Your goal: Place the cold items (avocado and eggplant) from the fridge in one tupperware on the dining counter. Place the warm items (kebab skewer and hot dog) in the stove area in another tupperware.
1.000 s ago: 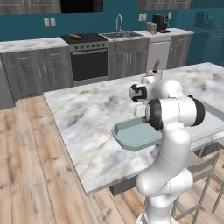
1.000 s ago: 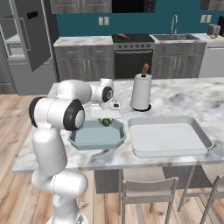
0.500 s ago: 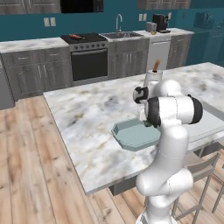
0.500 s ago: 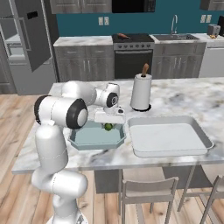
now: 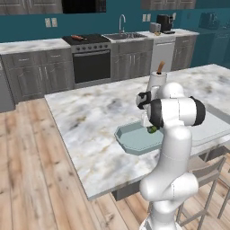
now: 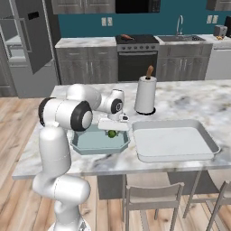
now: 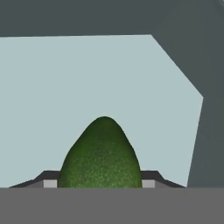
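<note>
The gripper [image 7: 100,183] clamps the avocado [image 7: 101,155] over the tupperware [image 6: 85,145], its fingertips mostly hidden.

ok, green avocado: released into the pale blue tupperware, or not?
Not released: avocado sits between the gripper fingertips, over the tupperware floor.

The lower end of the avocado [image 7: 101,154] is cut off at the bottom of the hand view. From the left base camera, the near right part of the pale tupperware [image 5: 134,138] is hidden behind the arm, and the food on the far stove [image 6: 127,36] is too small to be identified.
</note>
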